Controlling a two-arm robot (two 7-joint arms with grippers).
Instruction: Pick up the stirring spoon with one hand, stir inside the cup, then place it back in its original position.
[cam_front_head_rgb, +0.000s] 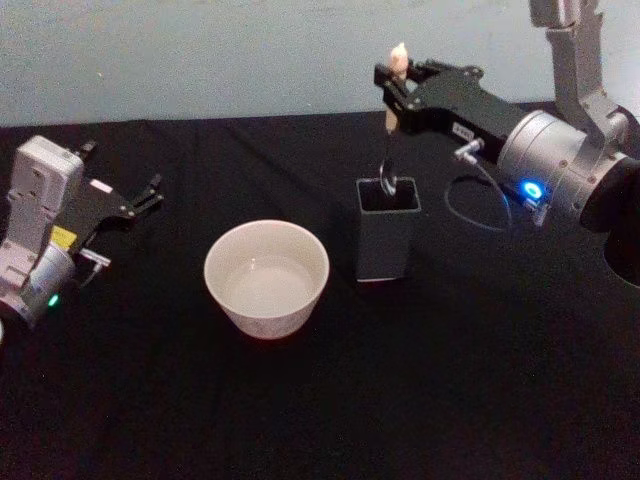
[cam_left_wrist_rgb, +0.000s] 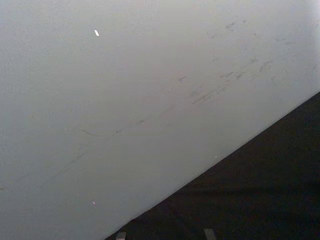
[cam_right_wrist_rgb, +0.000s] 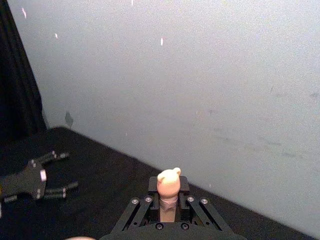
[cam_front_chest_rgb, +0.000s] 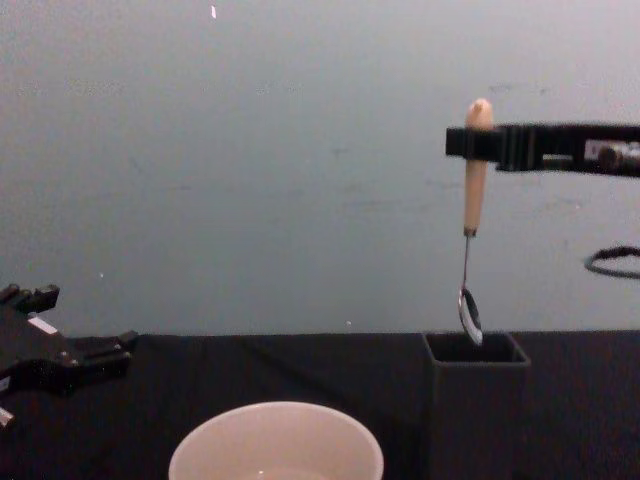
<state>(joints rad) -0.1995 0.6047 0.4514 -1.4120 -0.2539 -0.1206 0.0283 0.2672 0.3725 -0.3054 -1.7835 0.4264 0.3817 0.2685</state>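
right hand (cam_front_head_rgb: 393, 88) clamped on stirring spoon (cam_front_chest_rgb: 474, 190) handle top, bowl tip just inside holder (cam_front_head_rgb: 385, 250) mouth | cup (cam_front_head_rgb: 268, 318) near, left of holder | risk: clipping holder rim on exit, tipping holder, twisting spoon in pinch | left hand (cam_front_head_rgb: 140, 203) spread open, parked far left

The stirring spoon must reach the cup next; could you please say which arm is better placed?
Right. The right gripper holds the stirring spoon by its handle, hanging over the holder beside the cup; the left gripper sits open, apart.
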